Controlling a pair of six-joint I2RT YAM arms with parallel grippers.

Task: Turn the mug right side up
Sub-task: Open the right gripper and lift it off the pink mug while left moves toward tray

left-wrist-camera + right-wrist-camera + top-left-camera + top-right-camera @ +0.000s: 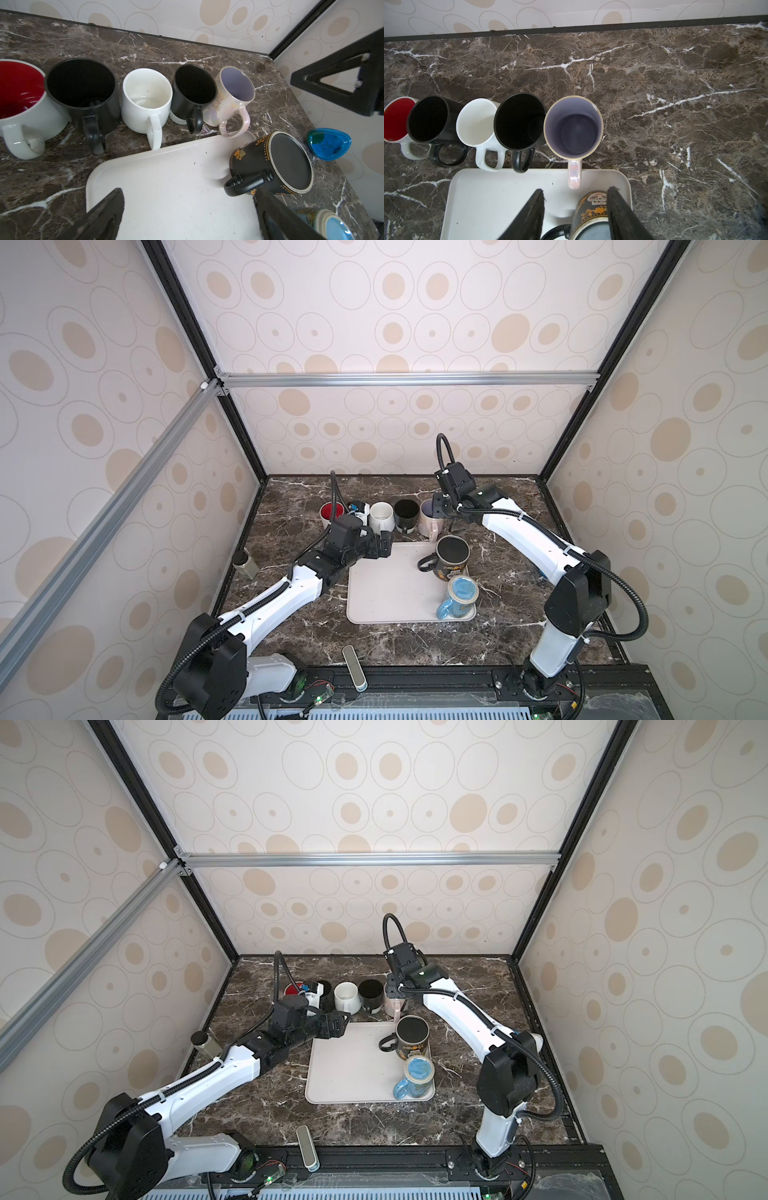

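Marble-look counter [675,83], dark with white veins, faintly shiny. Tray [166,187] matt, plastic-looking. Pearl mug [220,104] glossy, iridescent glaze; skull mug [288,162] base matt black. Upper-middle rail [407,379] brushed metal.

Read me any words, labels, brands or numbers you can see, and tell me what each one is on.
No text here reads clearly.
Pearly pink mug: gold script on its side, too blurred to read.
Black skull mug: lettering under the skull, too small to read.
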